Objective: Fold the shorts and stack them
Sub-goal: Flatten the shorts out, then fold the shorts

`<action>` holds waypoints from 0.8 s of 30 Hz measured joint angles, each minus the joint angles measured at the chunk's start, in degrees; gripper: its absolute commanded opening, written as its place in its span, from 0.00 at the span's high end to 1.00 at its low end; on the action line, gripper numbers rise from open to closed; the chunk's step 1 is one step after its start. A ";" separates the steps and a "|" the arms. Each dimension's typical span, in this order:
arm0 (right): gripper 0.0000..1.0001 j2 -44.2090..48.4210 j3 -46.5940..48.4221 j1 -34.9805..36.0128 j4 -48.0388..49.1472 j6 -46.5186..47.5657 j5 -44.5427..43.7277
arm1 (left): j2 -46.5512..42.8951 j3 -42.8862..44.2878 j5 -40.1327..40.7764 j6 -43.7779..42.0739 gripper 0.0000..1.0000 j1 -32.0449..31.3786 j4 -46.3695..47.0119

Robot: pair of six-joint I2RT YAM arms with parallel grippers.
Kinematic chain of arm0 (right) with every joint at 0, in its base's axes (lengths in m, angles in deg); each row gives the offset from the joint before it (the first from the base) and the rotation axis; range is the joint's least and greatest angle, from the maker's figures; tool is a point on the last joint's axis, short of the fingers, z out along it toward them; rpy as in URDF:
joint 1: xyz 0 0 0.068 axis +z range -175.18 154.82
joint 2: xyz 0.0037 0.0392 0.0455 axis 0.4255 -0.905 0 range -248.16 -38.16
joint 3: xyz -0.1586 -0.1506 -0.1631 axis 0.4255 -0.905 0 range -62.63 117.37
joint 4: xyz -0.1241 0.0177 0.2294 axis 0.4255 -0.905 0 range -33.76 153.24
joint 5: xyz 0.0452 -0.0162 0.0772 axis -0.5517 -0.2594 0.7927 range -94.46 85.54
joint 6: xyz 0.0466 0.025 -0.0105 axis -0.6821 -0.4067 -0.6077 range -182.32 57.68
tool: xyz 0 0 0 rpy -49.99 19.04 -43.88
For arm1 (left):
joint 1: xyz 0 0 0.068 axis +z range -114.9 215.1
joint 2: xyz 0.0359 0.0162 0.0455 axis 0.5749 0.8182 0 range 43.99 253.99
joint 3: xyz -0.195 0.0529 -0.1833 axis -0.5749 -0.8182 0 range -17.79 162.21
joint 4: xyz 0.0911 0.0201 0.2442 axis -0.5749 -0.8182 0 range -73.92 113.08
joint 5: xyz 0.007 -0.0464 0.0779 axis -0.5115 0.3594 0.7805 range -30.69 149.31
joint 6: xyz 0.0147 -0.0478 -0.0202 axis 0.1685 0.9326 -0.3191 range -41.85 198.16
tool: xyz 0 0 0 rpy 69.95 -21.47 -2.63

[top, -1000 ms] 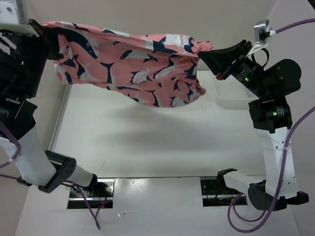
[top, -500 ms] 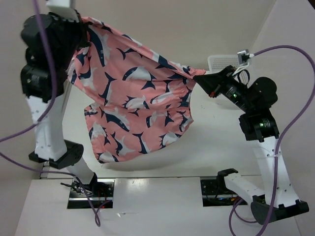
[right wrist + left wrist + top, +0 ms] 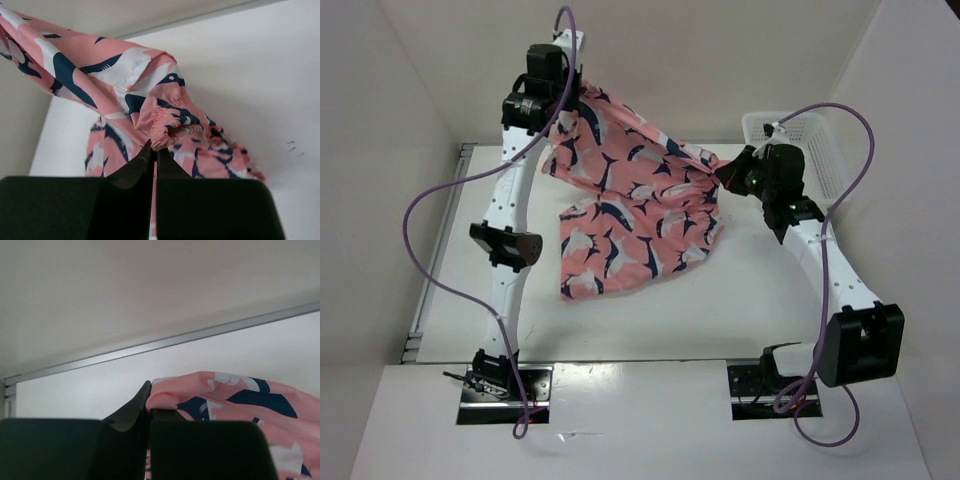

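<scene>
1 pr of shorts (image 3: 630,215), strung from left gripper (image 3: 563,98) to right gripper (image 3: 724,170); 2 grippers total, 1 per arm; 2 arms, left arm (image 3: 510,200) & right arm (image 3: 830,275); 1 white mesh basket (image 3: 817,140), just behind right gripper; 1 table (image 3: 670,310) beneath both.

Even light is filling every view; the shorts (image 3: 630,215) are casting a faint shadow toward six o'clock; wrist pictures are showing the print clearly.

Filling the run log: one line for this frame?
left hand: shut on shorts | right hand: shut on shorts | shorts: hanging between hands, unfolded | stack: not started
</scene>
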 measured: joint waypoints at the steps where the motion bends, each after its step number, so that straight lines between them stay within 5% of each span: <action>1: 1.00 -0.87 -0.42 0.00 0.46 0.70 -0.96 | 2.73 2.54 -0.22 0.00 1.00 0.00 -0.74; 14: 1.00 -6.03 -1.92 -0.04 -0.52 8.31 -5.38 | 5.53 6.05 -5.20 -0.02 1.00 1.22 -19.41; 18: 1.00 -6.14 -1.81 -0.04 -5.35 11.43 -4.79 | -1.18 -10.12 -7.08 0.02 0.98 1.66 -22.01; 24: 1.00 -6.16 -1.84 -0.07 -12.63 16.50 -3.58 | -31.01 -68.94 -0.81 0.00 0.99 -4.70 -8.20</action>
